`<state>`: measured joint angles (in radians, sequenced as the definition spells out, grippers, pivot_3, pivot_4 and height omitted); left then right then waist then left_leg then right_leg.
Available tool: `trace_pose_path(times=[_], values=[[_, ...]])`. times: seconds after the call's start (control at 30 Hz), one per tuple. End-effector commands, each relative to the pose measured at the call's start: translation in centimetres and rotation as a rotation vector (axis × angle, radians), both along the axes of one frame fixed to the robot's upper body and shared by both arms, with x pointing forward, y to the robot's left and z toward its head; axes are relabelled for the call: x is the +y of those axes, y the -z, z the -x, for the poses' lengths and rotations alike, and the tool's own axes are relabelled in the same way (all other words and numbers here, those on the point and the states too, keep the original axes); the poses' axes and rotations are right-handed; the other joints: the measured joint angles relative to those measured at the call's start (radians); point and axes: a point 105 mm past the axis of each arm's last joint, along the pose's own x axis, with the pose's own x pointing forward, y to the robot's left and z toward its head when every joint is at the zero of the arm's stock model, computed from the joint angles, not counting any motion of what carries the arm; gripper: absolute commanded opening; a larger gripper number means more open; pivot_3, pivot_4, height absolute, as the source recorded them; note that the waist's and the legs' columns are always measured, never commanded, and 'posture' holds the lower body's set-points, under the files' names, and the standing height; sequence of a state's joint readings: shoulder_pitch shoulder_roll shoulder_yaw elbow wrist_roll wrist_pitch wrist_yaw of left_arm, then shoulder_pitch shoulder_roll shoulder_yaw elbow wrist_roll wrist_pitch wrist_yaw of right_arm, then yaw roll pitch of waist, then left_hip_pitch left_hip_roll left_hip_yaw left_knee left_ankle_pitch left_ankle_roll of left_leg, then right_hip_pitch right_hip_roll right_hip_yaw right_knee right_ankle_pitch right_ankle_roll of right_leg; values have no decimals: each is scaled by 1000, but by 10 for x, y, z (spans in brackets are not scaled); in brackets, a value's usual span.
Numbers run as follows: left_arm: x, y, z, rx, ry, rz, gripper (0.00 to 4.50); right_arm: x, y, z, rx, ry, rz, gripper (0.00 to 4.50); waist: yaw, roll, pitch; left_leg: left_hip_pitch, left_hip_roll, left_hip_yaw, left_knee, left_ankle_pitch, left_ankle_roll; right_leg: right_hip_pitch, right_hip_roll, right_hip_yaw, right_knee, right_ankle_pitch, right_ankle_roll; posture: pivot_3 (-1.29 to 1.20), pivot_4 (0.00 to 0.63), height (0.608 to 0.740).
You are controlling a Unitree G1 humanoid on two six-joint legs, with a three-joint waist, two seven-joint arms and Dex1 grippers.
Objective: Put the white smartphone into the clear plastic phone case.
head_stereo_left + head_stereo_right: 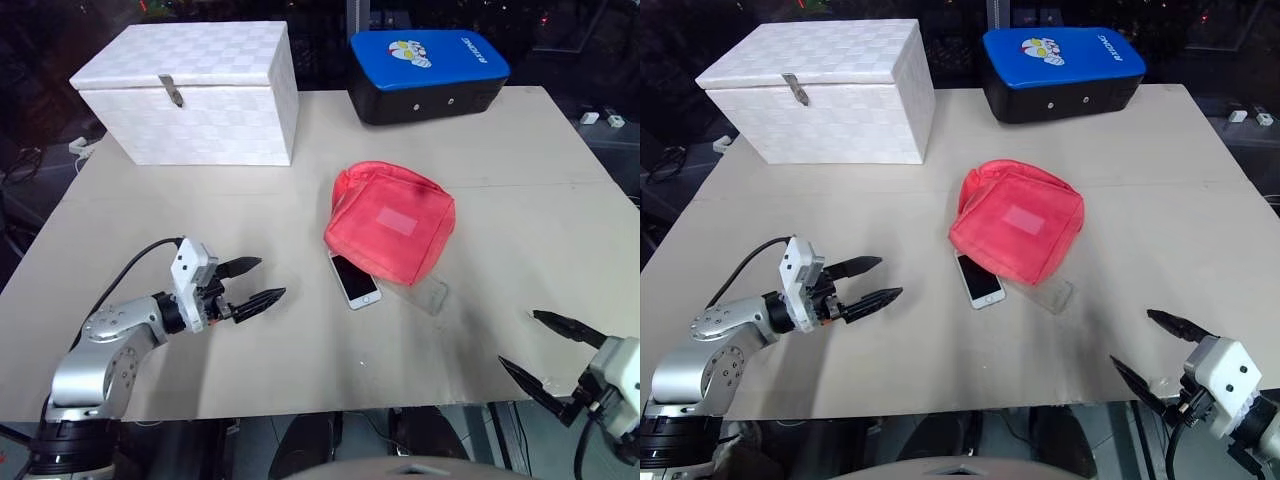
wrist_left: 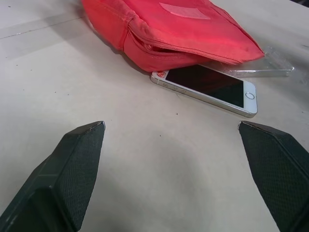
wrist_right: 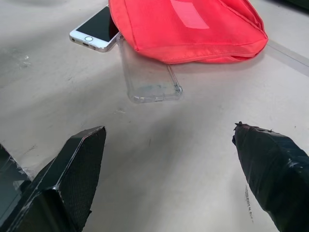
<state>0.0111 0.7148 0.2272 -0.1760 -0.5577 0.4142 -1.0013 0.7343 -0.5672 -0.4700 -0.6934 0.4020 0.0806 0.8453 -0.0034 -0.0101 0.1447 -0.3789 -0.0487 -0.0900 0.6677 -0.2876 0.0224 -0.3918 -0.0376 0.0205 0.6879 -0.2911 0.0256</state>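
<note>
Centrally, the white smartphone [image 1: 354, 280] lies flat and screen-up on the table [image 1: 520, 180], its far end tucked under the near edge of the red pouch [image 1: 392, 222]. Its long axis runs diagonally, home-button end toward the robot and slightly to its right. The clear plastic phone case [image 3: 148, 78] lies just beside it on the right, also partly under the pouch, near end free. Step in hand looks like the approach: nothing grasped yet. Left gripper [image 1: 254, 284] hovers low over the table, well left of the phone, jaws spread and empty. Right gripper [image 1: 540, 350] sits at the near right edge, likewise spread and empty. Next move likely calls for drawing phone and case clear of the pouch before any fitting.
</note>
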Motion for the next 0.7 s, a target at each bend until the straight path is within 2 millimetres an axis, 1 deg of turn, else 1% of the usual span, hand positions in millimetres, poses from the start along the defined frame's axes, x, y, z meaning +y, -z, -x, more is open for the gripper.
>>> trace_pose_path(times=[0.03,0.13,0.23,0.3,0.37,0.43,0.53,0.57,0.63,0.67,0.7], values=[[-6,-16,-6,-54,4,-1,4500,8,-11,-4,-81,-19,5,4475,1,0,0,0,0,0,0,0,0,0,0,0,0,0,0,0,150,740],[-22,-32,-27,-86,-53,-20,4500,25,-19,-11,-152,-59,-6,4475,14,0,0,0,0,-1,0,0,0,0,0,-1,0,0,0,0,150,740],[-33,-37,-42,14,-112,10,4500,34,-24,-13,-186,-90,4,4475,19,0,0,-1,-1,-1,1,0,0,0,0,-1,0,0,0,0,150,740],[-42,-34,-52,118,-142,-4,4500,39,-28,-14,-204,-103,1,4475,19,0,0,-1,-1,-2,1,0,-1,0,0,-2,0,0,0,0,150,740],[-59,-25,-67,245,-176,-7,4500,43,-35,-16,-229,-113,0,4475,18,0,0,-2,-1,-2,1,1,-2,-1,0,-2,0,0,1,0,150,740],[-76,-20,-79,325,-193,19,4500,48,-41,-18,-248,-119,-5,4475,18,-1,0,-2,-2,-2,2,3,-4,0,0,-3,0,0,1,0,150,740],[-89,-15,-90,393,-211,42,4500,51,-45,-17,-255,-128,-1,4475,11,-2,1,-2,-3,-2,2,3,-5,0,1,-3,1,0,1,0,150,740],[-91,-9,-96,403,-240,21,4500,53,-46,-18,-259,-127,-5,4475,6,-2,1,-2,-2,-2,2,3,-5,-1,2,-2,1,0,1,0,150,740],[-102,0,-107,408,-254,3,4500,55,-50,-18,-266,-123,-11,4475,1,-2,1,-1,-2,-2,1,3,-5,-1,2,-1,1,0,1,0,150,740],[-106,4,-113,390,-262,-24,3979,56,-52,-18,-271,-120,-13,4500,4,-2,0,-1,-2,-2,1,3,-5,-1,2,-1,1,0,1,0,150,740],[-112,7,-115,389,-252,-31,3688,57,-53,-17,-273,-118,-13,4500,8,-2,0,-1,-2,-2,1,3,-5,0,1,-2,1,0,1,0,150,740]])
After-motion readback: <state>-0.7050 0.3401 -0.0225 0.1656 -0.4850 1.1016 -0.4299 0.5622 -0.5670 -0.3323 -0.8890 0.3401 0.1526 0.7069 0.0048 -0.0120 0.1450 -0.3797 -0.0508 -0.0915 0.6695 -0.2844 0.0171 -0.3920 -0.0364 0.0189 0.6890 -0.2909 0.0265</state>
